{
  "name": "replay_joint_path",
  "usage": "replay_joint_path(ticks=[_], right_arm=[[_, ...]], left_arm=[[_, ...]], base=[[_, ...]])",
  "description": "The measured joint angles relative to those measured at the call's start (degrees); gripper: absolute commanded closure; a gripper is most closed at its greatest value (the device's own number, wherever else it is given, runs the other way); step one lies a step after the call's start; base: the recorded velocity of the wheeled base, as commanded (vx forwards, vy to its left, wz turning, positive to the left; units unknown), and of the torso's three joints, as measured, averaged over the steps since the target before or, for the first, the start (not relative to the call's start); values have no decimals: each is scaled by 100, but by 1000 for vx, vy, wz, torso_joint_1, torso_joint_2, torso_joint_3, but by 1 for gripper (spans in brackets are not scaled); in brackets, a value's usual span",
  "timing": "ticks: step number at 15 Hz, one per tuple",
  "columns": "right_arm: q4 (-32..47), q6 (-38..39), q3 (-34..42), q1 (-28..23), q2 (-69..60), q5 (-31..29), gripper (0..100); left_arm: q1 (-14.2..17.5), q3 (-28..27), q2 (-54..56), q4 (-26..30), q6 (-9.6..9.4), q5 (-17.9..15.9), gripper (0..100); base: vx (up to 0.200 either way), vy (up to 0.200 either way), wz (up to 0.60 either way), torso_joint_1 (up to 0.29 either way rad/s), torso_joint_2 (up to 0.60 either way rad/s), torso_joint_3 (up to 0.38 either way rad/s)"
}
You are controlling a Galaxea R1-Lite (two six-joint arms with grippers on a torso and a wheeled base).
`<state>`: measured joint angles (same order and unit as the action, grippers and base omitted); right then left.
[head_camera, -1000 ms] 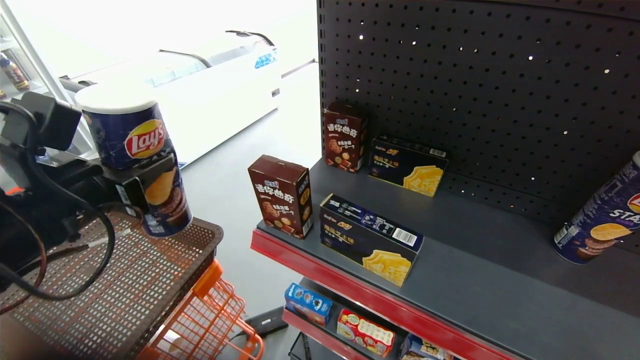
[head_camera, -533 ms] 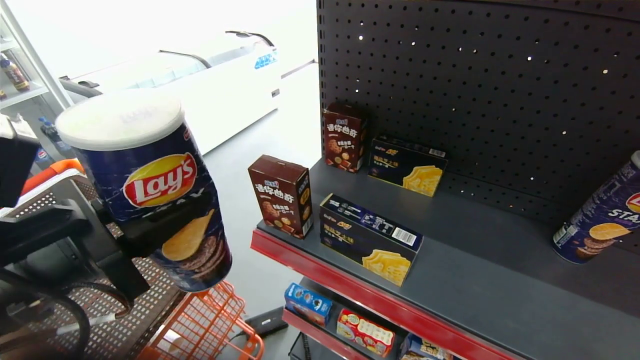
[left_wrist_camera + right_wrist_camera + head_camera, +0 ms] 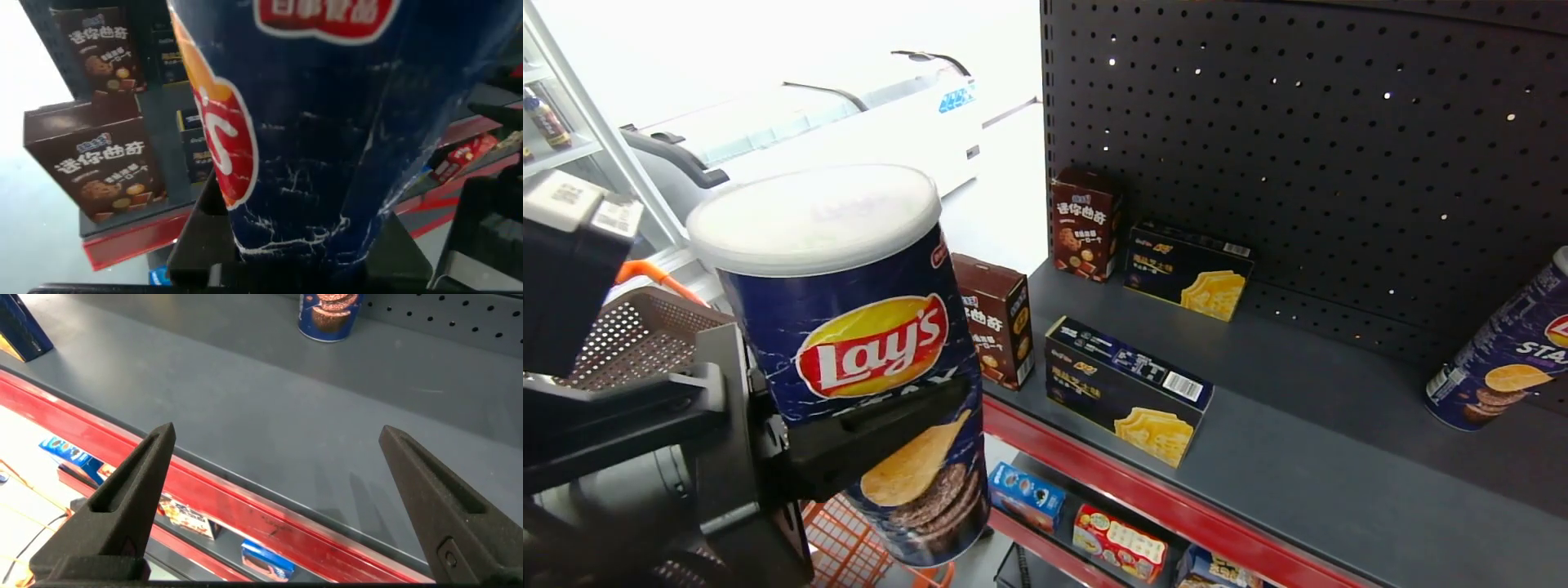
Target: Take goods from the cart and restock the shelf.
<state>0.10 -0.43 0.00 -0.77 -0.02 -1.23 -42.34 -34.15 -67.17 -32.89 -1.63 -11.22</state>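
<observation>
My left gripper point(image 3: 849, 433) is shut on a tall blue chips can point(image 3: 858, 351) with a white lid, held upright in the air left of the shelf's front corner. The can point(image 3: 327, 131) looms close in the left wrist view, clamped between the dark fingers point(image 3: 204, 237). The grey shelf point(image 3: 1298, 425) with a red front edge carries brown cookie boxes point(image 3: 1001, 322), dark blue cracker boxes point(image 3: 1131, 388) and another chips can point(image 3: 1507, 351) at the right. My right gripper point(image 3: 286, 506) hangs open over the shelf's front edge point(image 3: 270, 514), nothing between its fingers.
The orange cart point(image 3: 629, 327) with a brown perforated basket stands low at the left, below the held can. A black pegboard point(image 3: 1298, 139) backs the shelf. Lower shelves hold small boxes point(image 3: 1025, 494). Bare shelf surface lies between the cracker boxes and the far can.
My left arm has lifted the chips can up from over the cart basket and carried it right, toward the shelf; it now hides part of the near cookie box.
</observation>
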Motion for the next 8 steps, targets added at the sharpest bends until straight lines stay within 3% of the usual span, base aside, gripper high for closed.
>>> replay_joint_path(ticks=[2,8], right_arm=[[-2,-17,0,0,0,17,0],[0,-6,0,2,0,20,0]], left_arm=[[-324,118,4,32,139,-20,100],[-1050,232,44,11,148,-68,100]], base=[[0,0,0,0,0,0],[0,0,0,0,0,0]])
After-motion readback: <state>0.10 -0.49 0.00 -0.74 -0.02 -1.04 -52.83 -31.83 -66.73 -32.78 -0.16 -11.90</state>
